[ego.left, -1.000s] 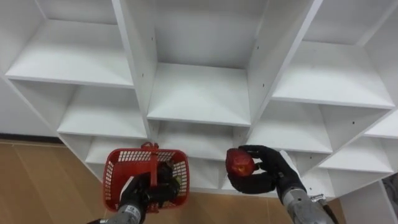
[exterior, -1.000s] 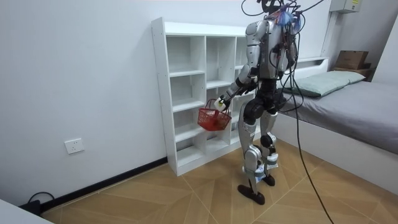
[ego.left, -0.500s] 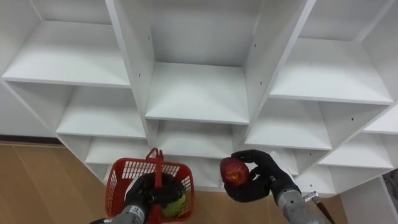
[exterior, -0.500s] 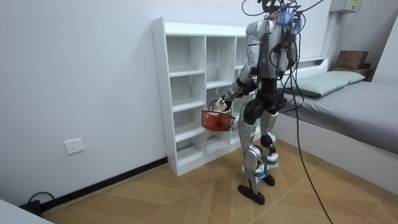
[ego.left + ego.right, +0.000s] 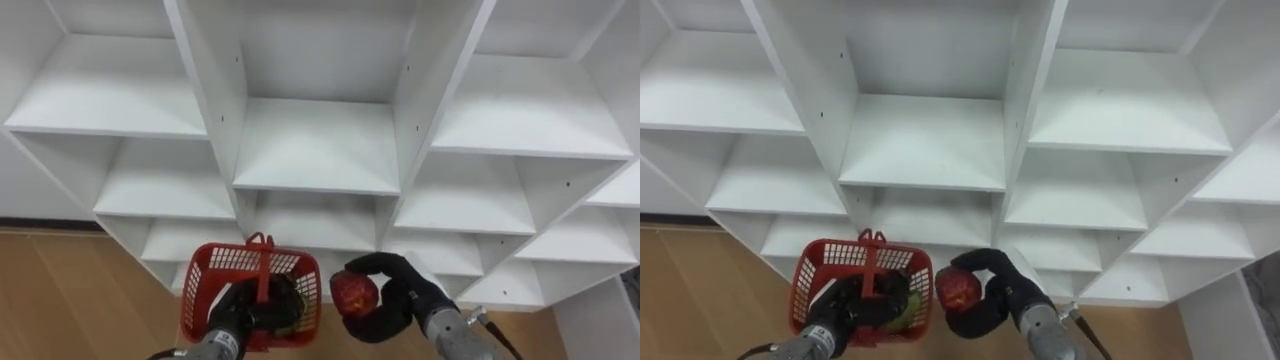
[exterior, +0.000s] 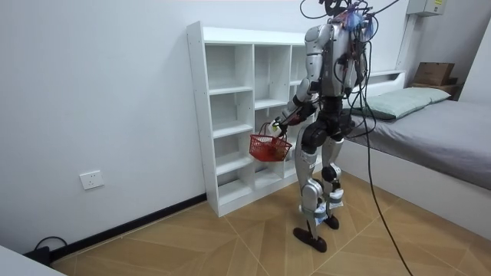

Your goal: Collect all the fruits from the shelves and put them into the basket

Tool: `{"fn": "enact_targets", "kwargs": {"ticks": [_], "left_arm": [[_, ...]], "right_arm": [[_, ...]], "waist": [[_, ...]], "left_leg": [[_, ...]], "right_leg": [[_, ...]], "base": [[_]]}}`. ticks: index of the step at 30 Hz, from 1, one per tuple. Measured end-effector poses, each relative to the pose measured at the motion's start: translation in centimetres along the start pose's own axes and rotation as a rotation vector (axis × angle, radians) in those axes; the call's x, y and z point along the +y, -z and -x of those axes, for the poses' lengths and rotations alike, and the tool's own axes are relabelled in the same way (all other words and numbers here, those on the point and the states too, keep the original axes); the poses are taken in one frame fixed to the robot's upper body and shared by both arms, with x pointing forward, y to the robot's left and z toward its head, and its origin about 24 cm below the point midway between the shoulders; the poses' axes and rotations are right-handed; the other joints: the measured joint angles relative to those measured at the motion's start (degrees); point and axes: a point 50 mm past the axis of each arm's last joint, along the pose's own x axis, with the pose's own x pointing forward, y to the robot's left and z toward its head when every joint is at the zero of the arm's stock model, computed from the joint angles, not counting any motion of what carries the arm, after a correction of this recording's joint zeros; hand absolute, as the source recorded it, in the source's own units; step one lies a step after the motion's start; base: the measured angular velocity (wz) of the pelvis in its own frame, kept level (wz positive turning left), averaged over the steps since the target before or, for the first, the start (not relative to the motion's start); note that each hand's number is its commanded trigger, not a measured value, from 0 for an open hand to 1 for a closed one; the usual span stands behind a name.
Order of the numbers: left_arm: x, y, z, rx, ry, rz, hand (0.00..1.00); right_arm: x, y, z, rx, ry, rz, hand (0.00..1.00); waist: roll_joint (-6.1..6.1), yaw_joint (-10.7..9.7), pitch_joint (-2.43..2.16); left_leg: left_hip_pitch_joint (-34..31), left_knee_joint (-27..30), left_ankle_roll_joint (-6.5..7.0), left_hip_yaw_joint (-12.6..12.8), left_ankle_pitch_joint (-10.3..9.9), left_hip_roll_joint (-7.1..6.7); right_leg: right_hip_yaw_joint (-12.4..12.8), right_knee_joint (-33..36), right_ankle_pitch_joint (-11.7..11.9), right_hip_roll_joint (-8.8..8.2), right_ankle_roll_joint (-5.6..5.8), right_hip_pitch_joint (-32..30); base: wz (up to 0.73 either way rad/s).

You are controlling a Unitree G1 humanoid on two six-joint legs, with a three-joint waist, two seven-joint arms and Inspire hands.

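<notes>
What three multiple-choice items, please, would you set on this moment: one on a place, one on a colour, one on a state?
1. Where is the red fruit?
A. In the right hand, beside the basket
B. On a shelf
C. On the floor

2. What colour is the basket?
A. White
B. Red
C. Blue

3. How is the left hand?
A. Open, holding nothing
B. Flat on a shelf
C. Shut on the basket's handle

Answers: 1 A, the right hand's fingers curl round the fruit next to the basket's rim; 2 B, its mesh walls are red; 3 C, the basket hangs from the left hand in the room view.
</notes>
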Motion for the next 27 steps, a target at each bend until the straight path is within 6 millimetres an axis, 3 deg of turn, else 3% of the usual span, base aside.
{"fn": "enact_targets", "kwargs": {"ticks": [2,10,27], "left_arm": [[-0.3,0.1,0.0,0.005,0.017,-0.029,1.0],[-1.0,0.0,0.0,0.006,0.097,-0.057,1.0],[-1.8,-0.4,-0.2,-0.001,0.166,-0.11,1.0]], "right_arm": [[0.4,-0.2,-0.1,-0.005,-0.016,0.028,1.0],[0.5,-1.7,-1.1,-0.038,-0.053,0.099,1.0],[0.4,-0.9,-2.1,0.021,-0.069,0.107,1.0]], "waist": [[0.12,0.84,0.04],[0.8,1.02,0.18],[1.29,0.97,0.17]], "left_leg": [[-0.55,0.39,0.0,-0.04,0.0,0.01],[-3.21,1.58,0.05,-0.73,-0.03,0.01],[-5.59,2.67,0.04,-1.42,-0.02,-0.01]], "right_leg": [[-0.1,0.03,0.01,-0.08,-0.02,-0.33],[-1.17,0.21,0.05,-0.36,-0.09,-1.87],[-1.56,0.03,0.02,-0.44,-0.19,-3.43]], "base": [[0.02],[0.09],[0.02]]}}
